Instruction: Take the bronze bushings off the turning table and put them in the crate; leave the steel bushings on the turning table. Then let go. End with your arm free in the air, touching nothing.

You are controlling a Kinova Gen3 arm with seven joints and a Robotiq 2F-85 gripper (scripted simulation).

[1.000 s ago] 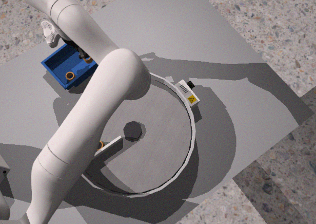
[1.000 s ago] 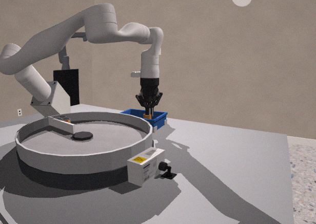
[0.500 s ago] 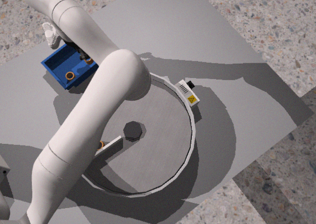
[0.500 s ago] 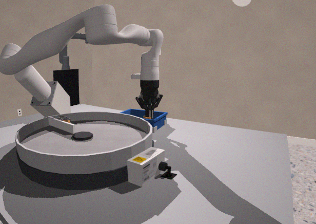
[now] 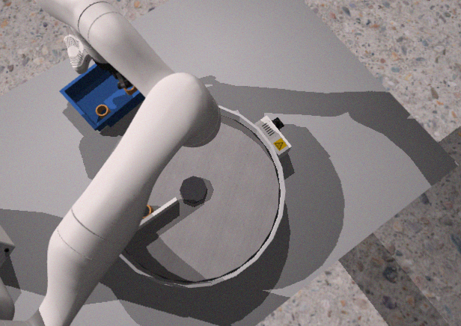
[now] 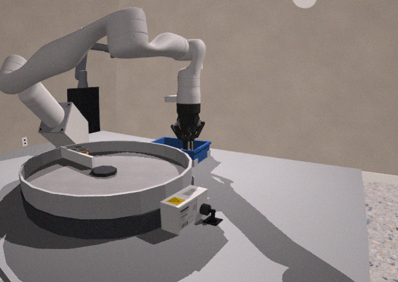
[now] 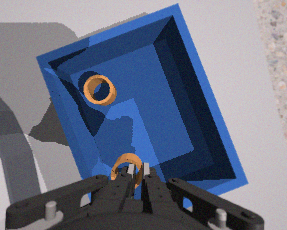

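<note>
The blue crate [image 5: 75, 108] [image 6: 202, 153] [image 7: 209, 94] stands beside the turning table [image 5: 236, 190] [image 6: 145, 174]. A bronze bushing [image 5: 102, 115] [image 7: 110, 98] lies in the crate, near a corner. My gripper [image 5: 124, 85] [image 6: 188, 145] [image 7: 138, 171] is low at the crate, shut on the wall of another bronze bushing [image 5: 129, 93] [image 7: 127, 157], with one finger inside the ring. Whether this bushing touches the crate floor cannot be told. On the turning table, an orange-bronze bushing [image 5: 150, 210] [image 6: 84, 152] shows behind the divider, with greyish rings [image 6: 77, 148] beside it; the arm and divider partly hide them.
The turning table has a raised rim, a dark hub [image 5: 193, 190] [image 6: 104, 171] and a pale divider wall [image 5: 161, 211] [image 6: 77, 157]. A white box with a yellow label [image 5: 280, 144] [image 6: 175, 200] stands against its outside. The crate walls rise around the fingers. My arm spans over the turning table.
</note>
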